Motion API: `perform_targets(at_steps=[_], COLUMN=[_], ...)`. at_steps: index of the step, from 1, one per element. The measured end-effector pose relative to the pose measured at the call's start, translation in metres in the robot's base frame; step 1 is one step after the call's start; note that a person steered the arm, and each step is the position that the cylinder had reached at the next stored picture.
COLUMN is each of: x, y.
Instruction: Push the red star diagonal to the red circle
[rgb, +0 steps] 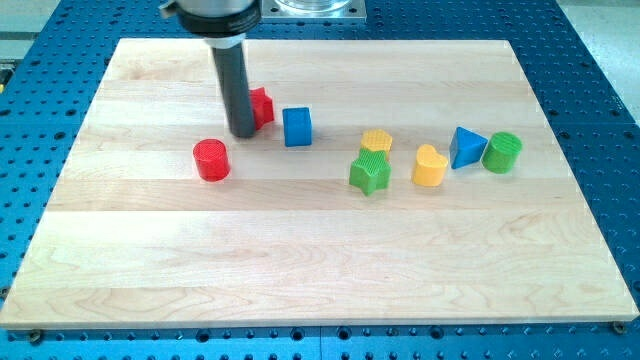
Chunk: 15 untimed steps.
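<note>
The red star (262, 106) lies at the board's upper left, partly hidden behind my rod. My tip (242, 133) rests on the board touching the star's left lower side. The red circle (211, 160) stands apart, below and to the left of my tip. The star sits up and to the right of the circle.
A blue cube (297, 127) stands just right of the star. Further right are a yellow block (376, 140), a green star (370, 172), a yellow heart (430, 166), a blue triangle (466, 147) and a green cylinder (502, 152). The wooden board (320, 260) lies on a blue perforated table.
</note>
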<state>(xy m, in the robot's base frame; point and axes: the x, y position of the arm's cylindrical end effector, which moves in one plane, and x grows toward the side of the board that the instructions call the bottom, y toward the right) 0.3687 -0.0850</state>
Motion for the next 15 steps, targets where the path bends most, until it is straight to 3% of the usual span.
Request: perform_targets(at_steps=[1, 3, 5, 6, 7, 8, 10, 12, 14, 15], x=[-0.026, -0.024, -0.09, -0.082, -0.035, -0.028, -0.08, -0.064, -0.098, -0.077], y=[0.019, 0.092, -0.001, -0.038, -0.001, -0.049, -0.141, -0.099, -0.144, -0.115])
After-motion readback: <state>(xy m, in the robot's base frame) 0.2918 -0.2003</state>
